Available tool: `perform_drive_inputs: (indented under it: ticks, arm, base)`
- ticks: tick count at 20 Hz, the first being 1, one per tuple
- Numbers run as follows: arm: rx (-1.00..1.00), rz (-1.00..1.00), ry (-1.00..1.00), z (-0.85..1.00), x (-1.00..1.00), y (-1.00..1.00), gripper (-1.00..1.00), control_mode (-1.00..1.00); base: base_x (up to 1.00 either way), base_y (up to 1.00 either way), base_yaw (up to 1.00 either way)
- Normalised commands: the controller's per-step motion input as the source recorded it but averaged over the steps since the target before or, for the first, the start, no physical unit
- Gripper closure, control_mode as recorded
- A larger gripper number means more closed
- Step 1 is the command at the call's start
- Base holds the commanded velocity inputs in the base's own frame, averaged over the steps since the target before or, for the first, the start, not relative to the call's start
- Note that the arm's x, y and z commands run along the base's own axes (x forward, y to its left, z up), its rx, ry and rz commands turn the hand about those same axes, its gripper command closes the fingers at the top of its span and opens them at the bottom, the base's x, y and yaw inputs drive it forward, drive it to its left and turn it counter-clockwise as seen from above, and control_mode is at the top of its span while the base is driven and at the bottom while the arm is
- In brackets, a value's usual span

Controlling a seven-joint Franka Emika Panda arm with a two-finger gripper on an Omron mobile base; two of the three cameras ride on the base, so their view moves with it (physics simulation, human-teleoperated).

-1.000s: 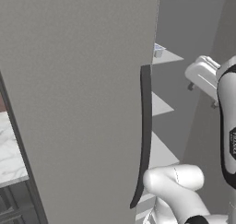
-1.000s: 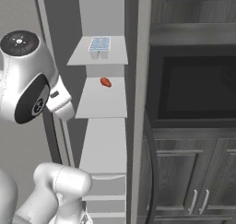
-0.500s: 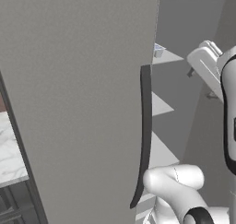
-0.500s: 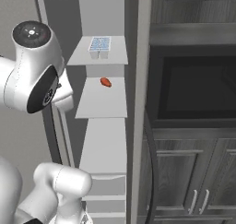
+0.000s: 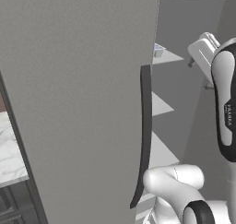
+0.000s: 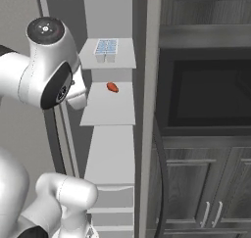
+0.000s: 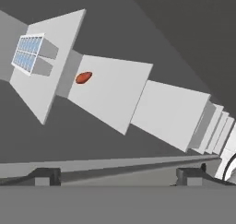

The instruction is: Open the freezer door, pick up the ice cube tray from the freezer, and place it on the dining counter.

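The freezer door (image 5: 78, 103) stands swung open, its dark curved bar handle (image 5: 145, 135) facing me. Inside the freezer (image 6: 110, 149), white shelves are stacked one over another. The pale blue ice cube tray (image 6: 106, 48) (image 7: 28, 54) (image 5: 158, 50) sits on the upper shelf, and a small red item (image 6: 112, 87) (image 7: 83, 77) lies on the shelf below it. My gripper (image 7: 119, 176) is open and empty, well short of the shelves, looking into the freezer with the view rolled sideways. The dining counter is out of view.
A dark built-in oven (image 6: 208, 97) and dark wood-grain cabinet doors (image 6: 206, 183) stand right of the freezer. A narrow marble top (image 5: 9, 154) over dark drawers lies behind the open door. My own arm (image 6: 46, 65) fills the space in front of the shelves.
My arm has lifted and swung toward the freezer opening. The jaws have stayed open, and the door, tray and red item have not moved.
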Motion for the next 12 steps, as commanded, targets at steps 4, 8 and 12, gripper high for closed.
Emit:
perform_drive_inputs:
  ticks: [4,8,12]
  arm:
    - [0.00,-0.03,-0.04,0.00,0.36,-0.18,-1.00,-1.00]
    - [0.01,0.00,-0.09,0.00,0.39,-0.08,-1.00,-1.00]
    - [0.05,0.00,-0.10,0.00,0.41,-0.05,-1.00,-1.00]
  base:
    - [0.00,0.00,0.00]
    - [0.00,0.00,0.00]
    - [0.00,0.00,0.00]
